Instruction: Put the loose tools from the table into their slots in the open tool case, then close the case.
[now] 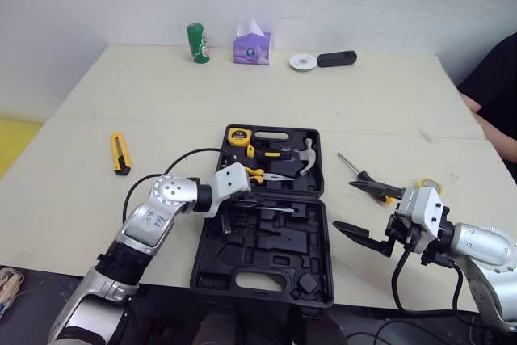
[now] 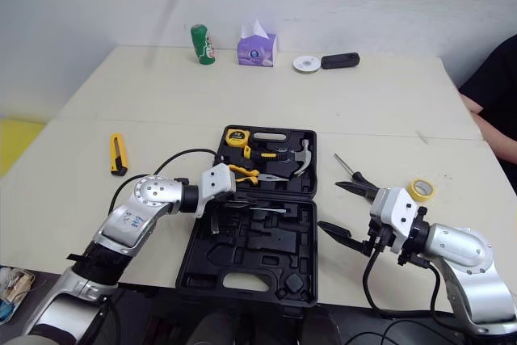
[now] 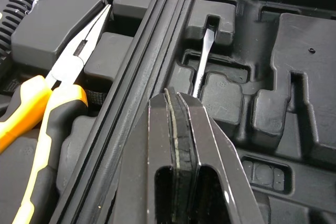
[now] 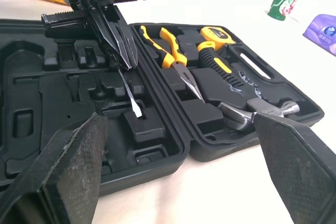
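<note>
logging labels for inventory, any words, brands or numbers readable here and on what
No text reads clearly.
green can: printed design, too blurred to read.
purple tissue box: print too small to read.
yellow tape measure: label too small to read.

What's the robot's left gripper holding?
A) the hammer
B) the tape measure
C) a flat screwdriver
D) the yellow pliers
C: the left gripper is pinched shut on the thin metal shaft of the screwdriver, whose flat tip points into the case.
</note>
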